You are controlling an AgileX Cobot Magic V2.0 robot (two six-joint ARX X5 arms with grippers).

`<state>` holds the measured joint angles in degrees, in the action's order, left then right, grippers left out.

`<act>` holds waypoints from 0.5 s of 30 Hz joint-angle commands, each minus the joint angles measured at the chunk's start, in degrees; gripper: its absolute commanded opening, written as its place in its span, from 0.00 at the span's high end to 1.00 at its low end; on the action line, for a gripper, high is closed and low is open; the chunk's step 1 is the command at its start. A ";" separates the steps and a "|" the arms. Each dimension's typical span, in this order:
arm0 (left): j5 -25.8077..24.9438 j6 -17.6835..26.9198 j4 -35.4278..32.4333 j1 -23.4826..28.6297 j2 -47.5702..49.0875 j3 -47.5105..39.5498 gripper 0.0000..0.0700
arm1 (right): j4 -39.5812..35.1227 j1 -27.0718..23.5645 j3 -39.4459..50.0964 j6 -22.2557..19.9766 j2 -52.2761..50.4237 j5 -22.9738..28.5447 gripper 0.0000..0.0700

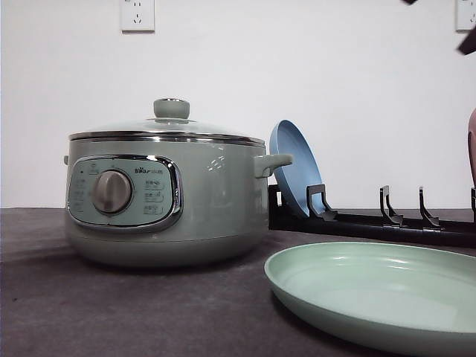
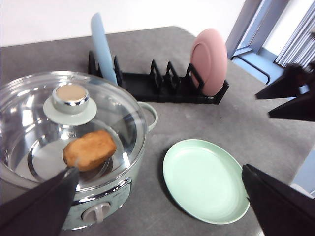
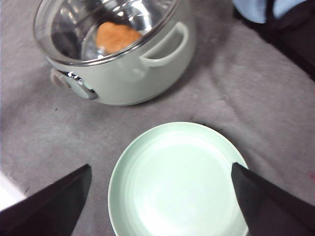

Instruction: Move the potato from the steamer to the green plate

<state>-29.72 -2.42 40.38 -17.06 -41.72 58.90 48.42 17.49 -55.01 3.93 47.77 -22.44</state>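
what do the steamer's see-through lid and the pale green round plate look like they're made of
The steamer's clear domed lid looks like glass: the orange-brown potato shows through it, under bright reflections. The pale mint-green round plate looks matte, with only soft sheen; plastic or ceramic, can't tell.

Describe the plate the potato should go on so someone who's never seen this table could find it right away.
Start at the large sage-green steamer pot with the glass lid. Lying flat on the grey table beside it, in front of the black dish rack, is the round mint-green plate. The blue plate and pink plate stand upright in the rack.
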 commanded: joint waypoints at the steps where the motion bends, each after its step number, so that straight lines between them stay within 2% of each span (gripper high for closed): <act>1: 0.78 0.67 -0.08 -0.22 -1.75 2.09 0.05 | 0.19 -1.01 0.08 -1.71 -1.18 -1.42 0.17; 4: 2.71 0.78 1.63 -0.26 -5.53 4.65 0.05 | 0.25 -2.53 1.04 -1.61 -4.19 -3.18 0.17; 9: 4.25 1.89 4.15 -1.31 -13.80 10.84 0.05 | 0.96 -3.05 2.32 -0.41 -9.03 -3.22 0.17; 15: 13.90 4.04 10.77 -4.50 -26.34 22.41 0.05 | 3.91 -3.05 2.30 0.17 -13.00 -3.55 0.17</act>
<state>-17.26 0.05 50.99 -20.86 -65.80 78.56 52.52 14.28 -52.34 3.42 34.89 -25.61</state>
